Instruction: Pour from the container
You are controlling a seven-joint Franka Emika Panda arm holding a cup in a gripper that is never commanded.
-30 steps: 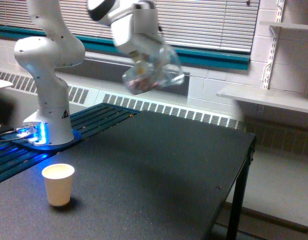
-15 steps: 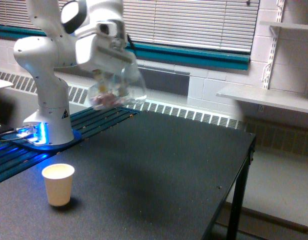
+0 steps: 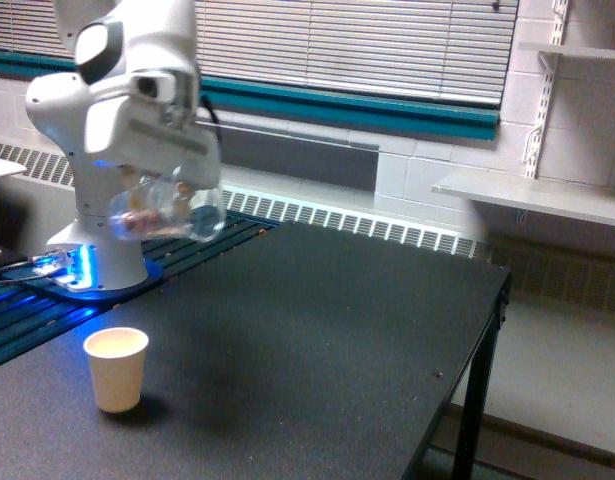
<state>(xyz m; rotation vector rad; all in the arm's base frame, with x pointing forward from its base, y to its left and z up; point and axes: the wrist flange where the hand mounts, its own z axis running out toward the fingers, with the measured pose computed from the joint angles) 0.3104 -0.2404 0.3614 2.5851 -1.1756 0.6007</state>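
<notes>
The clear plastic container (image 3: 165, 211) hangs in the air, tilted on its side, with pinkish-brown pieces showing near its left end. My gripper (image 3: 172, 185) is shut on it from above, its fingers mostly blurred. The container is well above the table and slightly to the exterior view's right of a cream paper cup (image 3: 117, 368), which stands upright on the black table (image 3: 317, 340) near the front left.
The arm's white base (image 3: 97, 240) stands on a lit blue plate at the table's left. The table edge and a leg (image 3: 477, 400) are on the right. A wall shelf (image 3: 527, 195) sits beyond, with blinds behind.
The gripper has carried the container to the left and downward, from above the table's back edge to a spot near above the paper cup. The cup has not moved.
</notes>
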